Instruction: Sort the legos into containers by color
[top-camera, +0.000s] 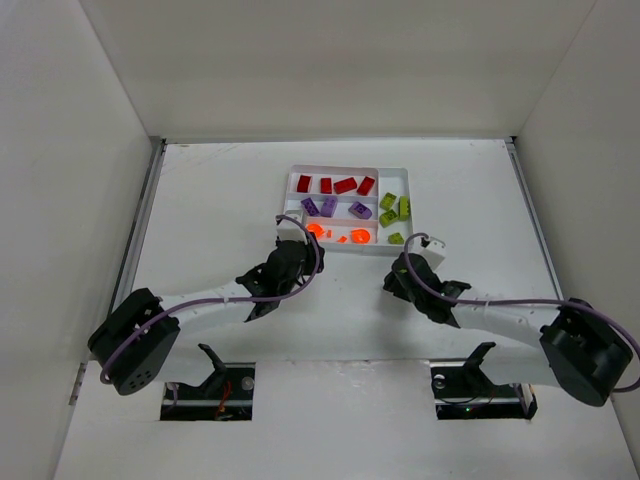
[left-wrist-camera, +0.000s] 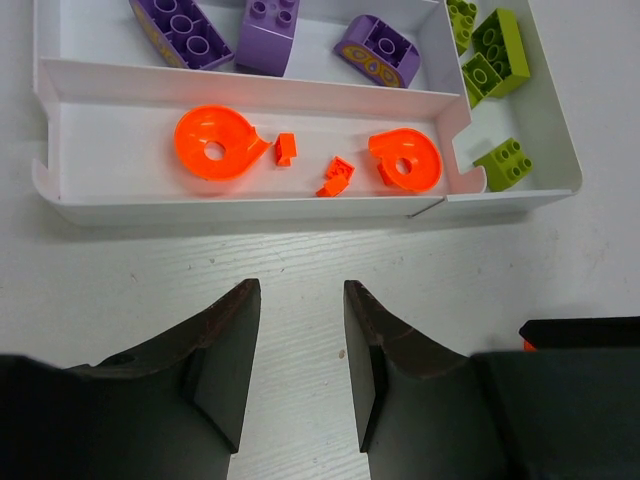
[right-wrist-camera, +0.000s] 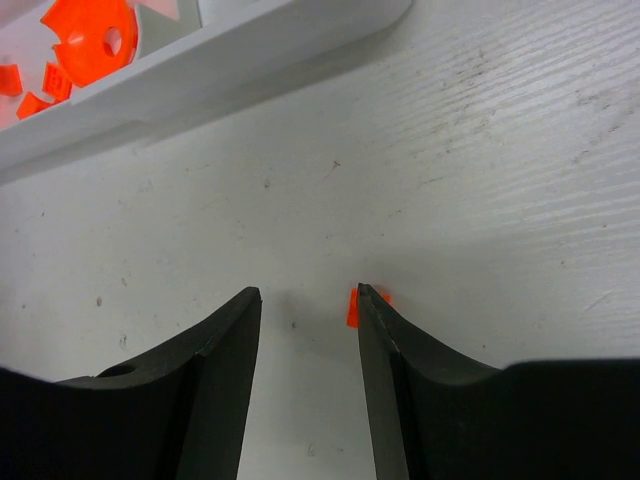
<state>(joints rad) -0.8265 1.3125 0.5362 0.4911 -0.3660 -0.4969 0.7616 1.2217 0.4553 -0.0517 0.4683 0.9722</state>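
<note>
The white tray (top-camera: 283, 196) holds the sorted legos. Red legos (top-camera: 345, 185) fill its far slot and purple legos (left-wrist-camera: 265, 35) the middle one. Orange legos (left-wrist-camera: 212, 143) lie in the near slot and yellow-green legos (left-wrist-camera: 497, 55) in the crosswise slot on the right. My left gripper (left-wrist-camera: 300, 285) is open and empty over bare table just in front of the tray's near wall (left-wrist-camera: 250, 208). My right gripper (right-wrist-camera: 310, 292) is open low over the table. A tiny orange lego (right-wrist-camera: 352, 307) lies against the inner edge of its right fingertip, partly hidden by it.
White walls enclose the table on the left, back and right. In the top view the left gripper (top-camera: 300, 250) sits at the tray's near left corner. The right gripper (top-camera: 393, 278) is just off its near right corner. The tray's near wall (right-wrist-camera: 250, 60) fills the upper left of the right wrist view.
</note>
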